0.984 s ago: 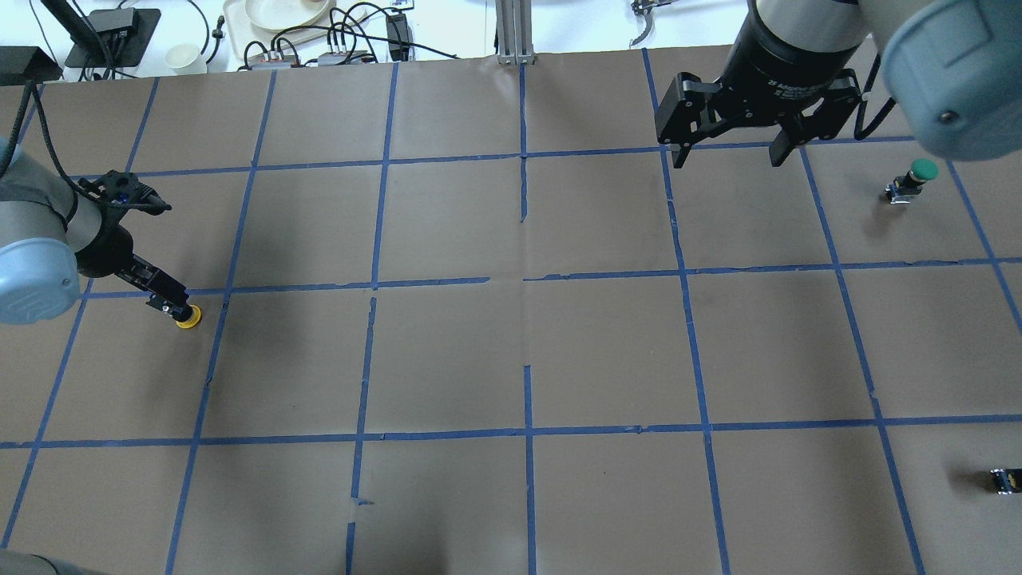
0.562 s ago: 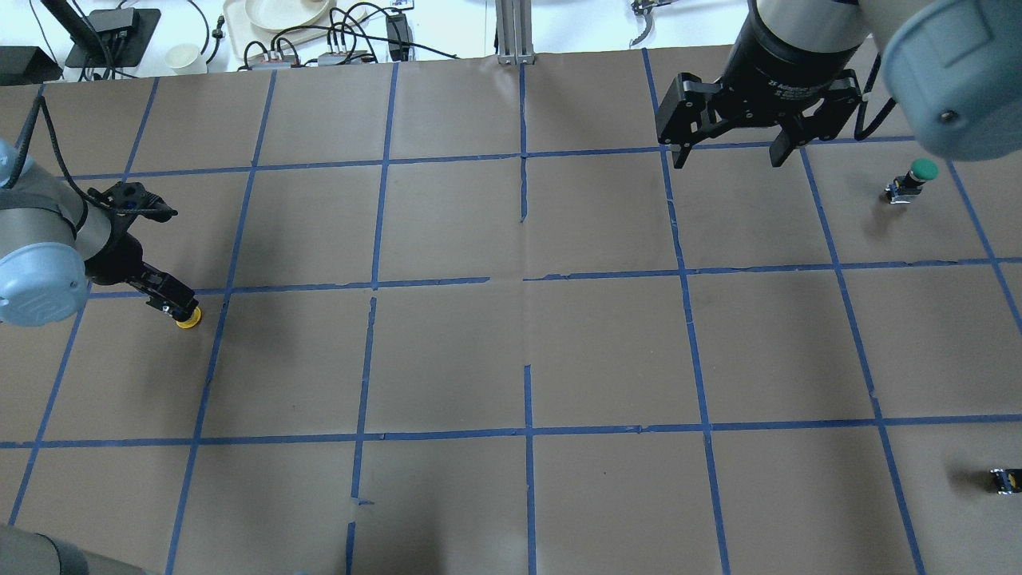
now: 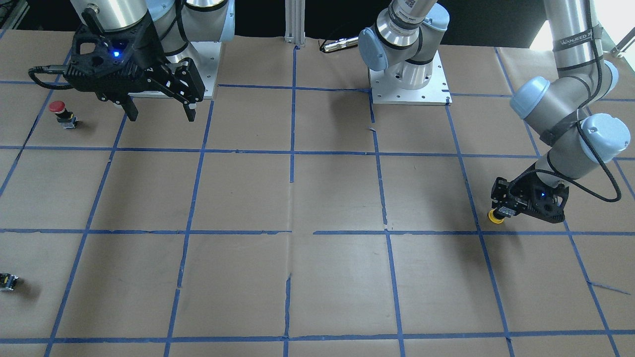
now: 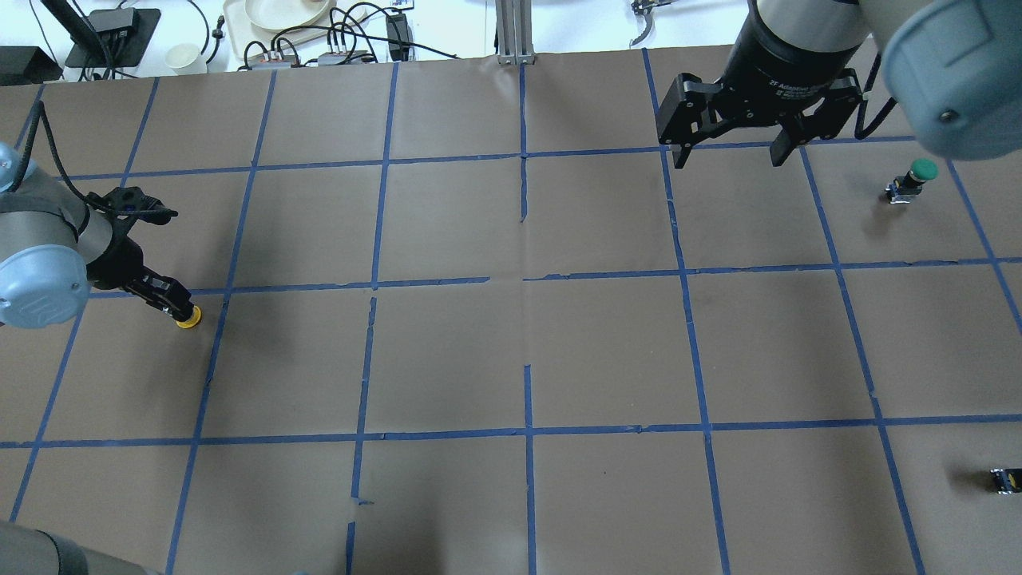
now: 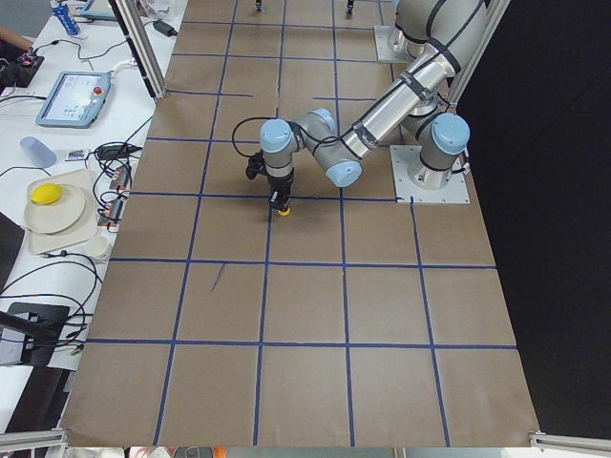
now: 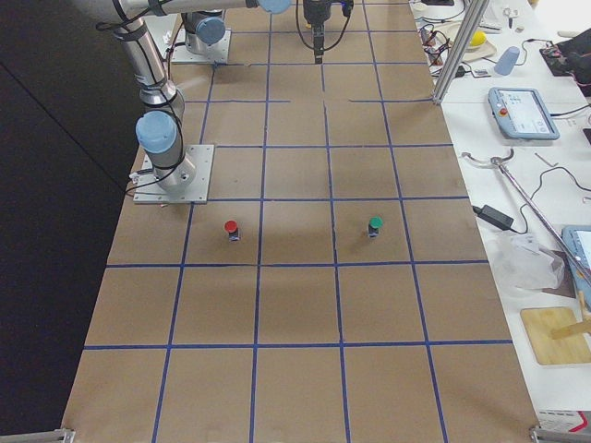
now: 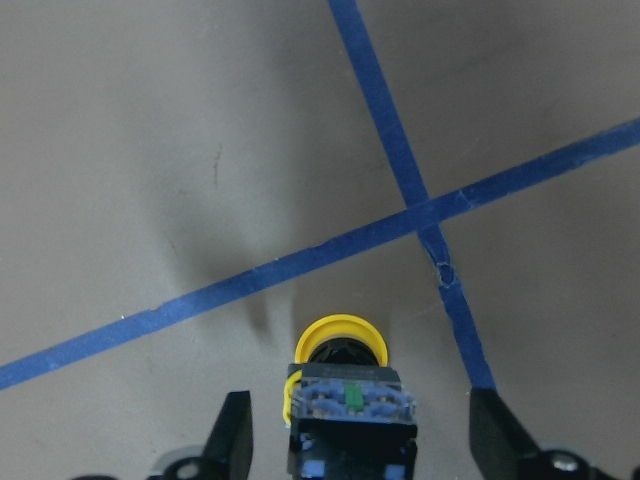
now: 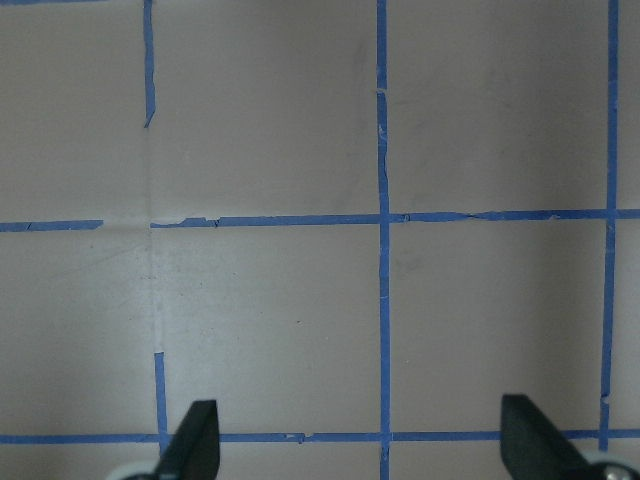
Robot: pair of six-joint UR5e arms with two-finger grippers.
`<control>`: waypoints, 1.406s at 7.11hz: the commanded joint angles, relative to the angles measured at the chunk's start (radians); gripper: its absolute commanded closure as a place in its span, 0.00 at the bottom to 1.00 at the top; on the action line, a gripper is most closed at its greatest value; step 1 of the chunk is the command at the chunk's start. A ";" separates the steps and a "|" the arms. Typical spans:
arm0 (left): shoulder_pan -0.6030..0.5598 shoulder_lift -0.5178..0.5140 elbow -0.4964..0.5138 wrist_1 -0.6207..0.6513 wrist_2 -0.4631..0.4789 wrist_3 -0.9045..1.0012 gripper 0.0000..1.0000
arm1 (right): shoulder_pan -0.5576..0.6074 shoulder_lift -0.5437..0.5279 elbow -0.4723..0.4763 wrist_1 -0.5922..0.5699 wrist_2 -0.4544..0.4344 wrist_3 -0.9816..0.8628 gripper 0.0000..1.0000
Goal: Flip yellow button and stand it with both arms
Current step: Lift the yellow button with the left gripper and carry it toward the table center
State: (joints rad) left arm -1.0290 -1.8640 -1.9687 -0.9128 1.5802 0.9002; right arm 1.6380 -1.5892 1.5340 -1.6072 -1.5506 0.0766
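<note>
Currently, we see the left gripper (image 7: 362,415) spread open, its fingers (image 7: 236,435) flanking, not touching, the yellow mushroom-cap push-button (image 7: 340,342). Its cap meets the brown paper table cover (image 7: 150,150) just before a blue tape crossing (image 7: 425,215). Farther off, the right gripper (image 4: 728,157) hangs open above the table.

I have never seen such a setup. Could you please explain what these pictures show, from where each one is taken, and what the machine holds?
This is a two-armed robot at a table covered with brown paper and blue tape lines. Four fixed cameras look from above, from the front and from both table ends. Two more sit on the wrists. The left gripper is low, with its open fingers on both sides of the yellow button, not touching it. The right gripper hangs open above the table and holds nothing. A red button and a green button stand on the robot's right side.
</note>
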 commanded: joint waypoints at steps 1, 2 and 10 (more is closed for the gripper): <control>0.000 0.009 0.013 -0.007 -0.003 0.000 0.89 | -0.001 0.000 0.000 0.000 0.001 -0.001 0.01; -0.012 0.031 0.020 -0.026 -0.012 -0.004 0.90 | -0.001 0.000 0.000 0.001 0.001 -0.001 0.01; -0.342 0.242 0.310 -0.764 -0.732 -0.594 0.89 | -0.007 -0.002 0.002 0.004 -0.002 0.002 0.00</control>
State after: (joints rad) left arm -1.2932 -1.6701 -1.6641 -1.6570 0.9988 0.4514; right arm 1.6329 -1.5907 1.5354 -1.6032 -1.5518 0.0794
